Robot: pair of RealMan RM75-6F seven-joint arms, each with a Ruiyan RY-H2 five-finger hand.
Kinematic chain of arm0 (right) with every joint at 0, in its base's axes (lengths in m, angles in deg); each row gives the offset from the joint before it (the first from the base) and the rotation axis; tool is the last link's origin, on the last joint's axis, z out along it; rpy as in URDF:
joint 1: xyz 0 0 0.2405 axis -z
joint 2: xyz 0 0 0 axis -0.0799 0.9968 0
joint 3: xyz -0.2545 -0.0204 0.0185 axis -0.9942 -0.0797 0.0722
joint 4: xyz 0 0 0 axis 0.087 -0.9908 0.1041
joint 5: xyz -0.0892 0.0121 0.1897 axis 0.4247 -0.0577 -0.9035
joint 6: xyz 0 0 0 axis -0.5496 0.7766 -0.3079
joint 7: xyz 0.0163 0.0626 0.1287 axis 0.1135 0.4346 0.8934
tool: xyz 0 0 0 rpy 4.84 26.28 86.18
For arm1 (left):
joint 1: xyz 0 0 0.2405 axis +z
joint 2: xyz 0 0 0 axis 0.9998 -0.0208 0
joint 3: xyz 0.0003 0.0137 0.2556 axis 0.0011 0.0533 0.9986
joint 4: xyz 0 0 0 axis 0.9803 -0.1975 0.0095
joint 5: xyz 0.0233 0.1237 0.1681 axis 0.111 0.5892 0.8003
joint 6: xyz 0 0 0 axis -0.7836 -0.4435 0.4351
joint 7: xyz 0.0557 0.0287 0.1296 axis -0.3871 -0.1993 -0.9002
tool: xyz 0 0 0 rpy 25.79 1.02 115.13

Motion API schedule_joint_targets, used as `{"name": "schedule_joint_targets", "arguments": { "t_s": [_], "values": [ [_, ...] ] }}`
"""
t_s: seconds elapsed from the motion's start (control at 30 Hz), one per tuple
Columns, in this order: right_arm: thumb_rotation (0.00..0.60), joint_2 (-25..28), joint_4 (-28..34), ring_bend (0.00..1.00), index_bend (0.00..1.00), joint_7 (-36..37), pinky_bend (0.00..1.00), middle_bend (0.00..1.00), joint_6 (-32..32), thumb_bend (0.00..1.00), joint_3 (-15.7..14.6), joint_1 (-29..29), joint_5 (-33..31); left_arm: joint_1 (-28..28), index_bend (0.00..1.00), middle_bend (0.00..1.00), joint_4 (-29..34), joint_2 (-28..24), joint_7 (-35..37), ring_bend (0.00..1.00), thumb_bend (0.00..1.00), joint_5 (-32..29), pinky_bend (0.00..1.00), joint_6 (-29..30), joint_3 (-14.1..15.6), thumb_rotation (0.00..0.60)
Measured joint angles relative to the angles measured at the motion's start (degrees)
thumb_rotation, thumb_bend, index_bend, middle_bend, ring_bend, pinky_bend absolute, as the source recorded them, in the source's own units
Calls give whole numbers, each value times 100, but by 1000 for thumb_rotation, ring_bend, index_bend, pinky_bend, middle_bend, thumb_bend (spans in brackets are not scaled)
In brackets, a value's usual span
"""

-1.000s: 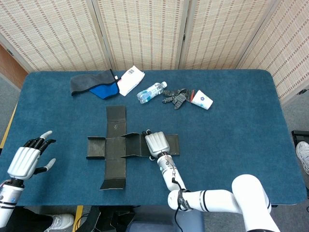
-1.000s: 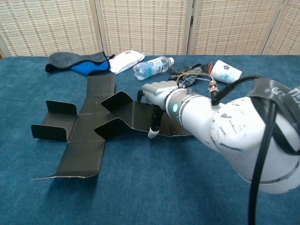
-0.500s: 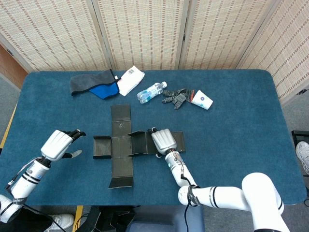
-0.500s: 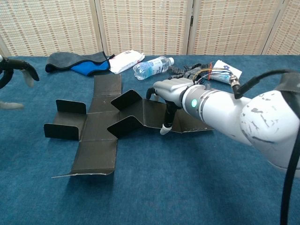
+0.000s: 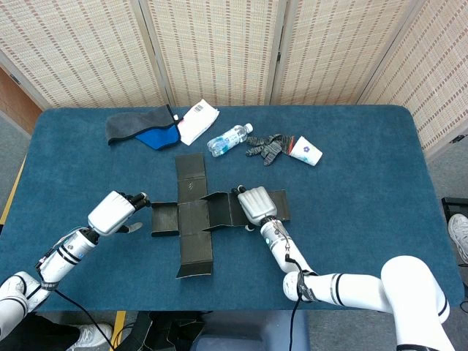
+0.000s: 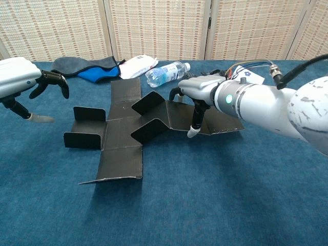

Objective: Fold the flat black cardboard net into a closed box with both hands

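Black cardboard net point(image 5: 197, 217) near table point(image 5: 365, 212) centre, mostly flat, only small flaps raised, all box walls unfolded; right hand point(image 5: 257, 205) palm-down on right panel, holding it between thumb and fingers; left hand point(image 5: 111, 212) empty, fingers loosely apart, just left of net.

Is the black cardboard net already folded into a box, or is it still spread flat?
Mostly spread. The black cardboard net lies open as a cross on the table; only a few small flaps stand up.

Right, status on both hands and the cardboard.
Right hand holding the cardboard. Left hand open, just off its left end. Cardboard unfolded, some flaps raised. Nothing in the way.
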Motion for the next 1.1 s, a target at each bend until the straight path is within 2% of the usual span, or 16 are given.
{"name": "schedule_joint_targets", "arguments": {
  "t_s": [0.07,0.13,0.2,0.5,0.67,0.8,0.93,1.0,1.1],
  "values": [
    [600,39,1,881,215,43,866,326,-33,83,-45,-7,20,2,364,382,-81,45,45,754,166,-16,815,57,21,600],
    [600,71,5,881,215,76,866,326,-58,83,-75,-18,20,9,366,382,-208,112,118,823,166,-48,905,102,38,600],
    [600,95,13,881,215,102,867,326,-66,83,-95,-27,19,14,365,382,-328,161,174,847,166,-87,939,81,72,600],
    [600,194,21,881,214,169,866,325,-98,83,-222,-68,-27,99,286,352,-162,49,332,864,166,-212,961,-200,356,600],
    [600,227,32,881,215,238,866,323,-114,83,-279,-70,-46,105,238,318,-226,97,326,857,166,-198,957,-27,399,600],
    [600,248,37,881,215,264,867,321,-120,83,-336,-75,-49,66,140,218,-514,295,408,827,166,-183,945,86,415,600],
    [600,279,77,881,215,286,867,318,-107,83,-372,-81,-71,-34,17,36,-754,482,476,719,166,-167,946,-2,480,600],
    [600,290,92,881,215,301,866,317,-97,83,-385,-81,-69,-62,0,0,-774,510,480,658,166,-171,946,-87,504,600],
    [600,309,114,881,215,339,867,317,-87,83,-396,-80,-53,-115,0,0,-790,539,433,611,166,-177,946,-250,561,600]
  ]
}}
